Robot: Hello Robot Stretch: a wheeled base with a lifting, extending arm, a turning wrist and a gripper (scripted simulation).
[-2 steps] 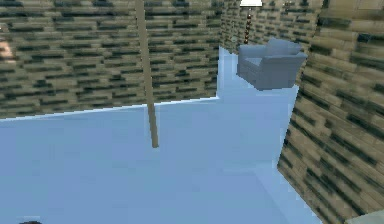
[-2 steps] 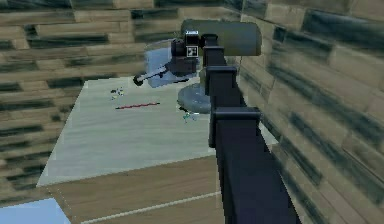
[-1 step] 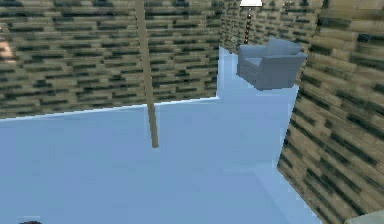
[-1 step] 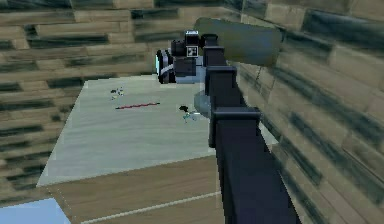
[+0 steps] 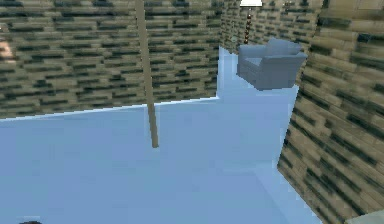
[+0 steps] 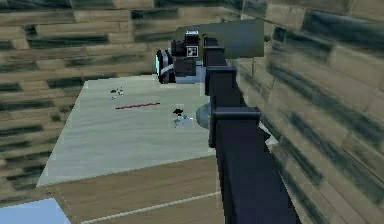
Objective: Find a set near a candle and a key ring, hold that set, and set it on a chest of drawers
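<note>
The gripper [image 6: 160, 68] shows at eleven o'clock from the dark arm [image 6: 240, 150], by the far edge of a pale wooden top [image 6: 100, 140]; its state and whether it holds anything cannot be told. Toward its six o'clock, on that top, lie a thin red stick [image 6: 137, 105] and small blobs [image 6: 180, 118]; which is the set is unclear
</note>
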